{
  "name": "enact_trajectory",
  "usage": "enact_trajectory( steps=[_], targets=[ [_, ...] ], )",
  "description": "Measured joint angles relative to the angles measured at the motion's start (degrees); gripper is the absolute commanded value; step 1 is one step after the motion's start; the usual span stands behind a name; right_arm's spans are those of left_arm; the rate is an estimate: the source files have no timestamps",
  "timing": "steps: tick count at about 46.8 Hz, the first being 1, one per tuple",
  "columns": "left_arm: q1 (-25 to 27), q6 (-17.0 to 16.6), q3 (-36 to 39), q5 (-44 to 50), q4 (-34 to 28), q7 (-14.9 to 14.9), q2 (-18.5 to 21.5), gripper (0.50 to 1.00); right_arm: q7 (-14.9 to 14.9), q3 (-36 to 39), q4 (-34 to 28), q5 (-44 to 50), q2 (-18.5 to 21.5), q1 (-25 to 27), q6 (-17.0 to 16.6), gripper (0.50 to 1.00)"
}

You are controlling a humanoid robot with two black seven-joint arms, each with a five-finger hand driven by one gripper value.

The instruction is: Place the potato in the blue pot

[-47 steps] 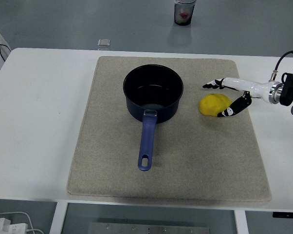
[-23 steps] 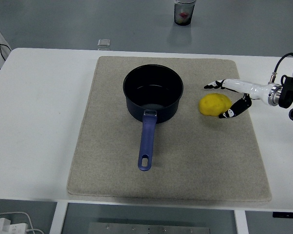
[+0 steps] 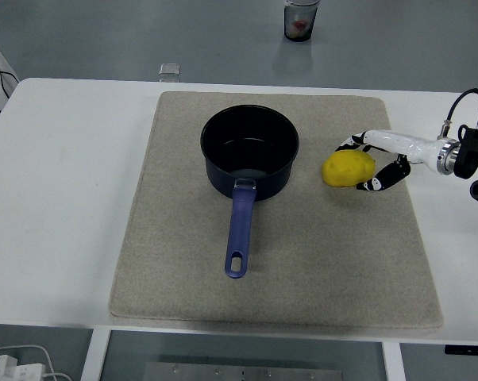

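Right hand (image 3: 371,163) with fingers (image 3: 350,144) curled around the yellow potato (image 3: 348,169), which lies on the beige mat (image 3: 318,262) just right of the blue pot (image 3: 249,152) on the white bench (image 3: 56,198).

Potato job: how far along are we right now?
Done: the right hand has reached the potato. In hand: its fingers are curled around the potato, which sits on the mat, not yet lifted. Left: lift it, carry it left, drop it in the empty blue pot.
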State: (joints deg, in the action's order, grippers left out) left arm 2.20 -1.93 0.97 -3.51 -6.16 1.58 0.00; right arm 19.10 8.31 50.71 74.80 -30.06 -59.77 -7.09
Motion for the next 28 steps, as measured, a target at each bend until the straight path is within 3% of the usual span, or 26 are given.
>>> enact_trajectory(
  steps=[6,15,23,28],
  targets=[
    [0.0,0.0,0.0,0.0,0.0,0.0,0.0,0.996,0.2,0.0,0.0,-0.1,0.0,-0.1,0.0,0.713],
    [0.0,0.0,0.0,0.0,0.0,0.0,0.0,0.996,0.7,0.0,0.0,-0.1,0.0,-0.1,-0.1,0.711],
    [0.0,0.0,0.0,0.0,0.0,0.0,0.0,0.996,0.7,-0.1,0.0,-0.1,0.0,-0.1,0.0,0.658],
    [0.0,0.0,0.0,0.0,0.0,0.0,0.0,0.996,0.7,0.0,-0.1,-0.5,-0.1,-0.1,0.0,0.658]
  ],
)
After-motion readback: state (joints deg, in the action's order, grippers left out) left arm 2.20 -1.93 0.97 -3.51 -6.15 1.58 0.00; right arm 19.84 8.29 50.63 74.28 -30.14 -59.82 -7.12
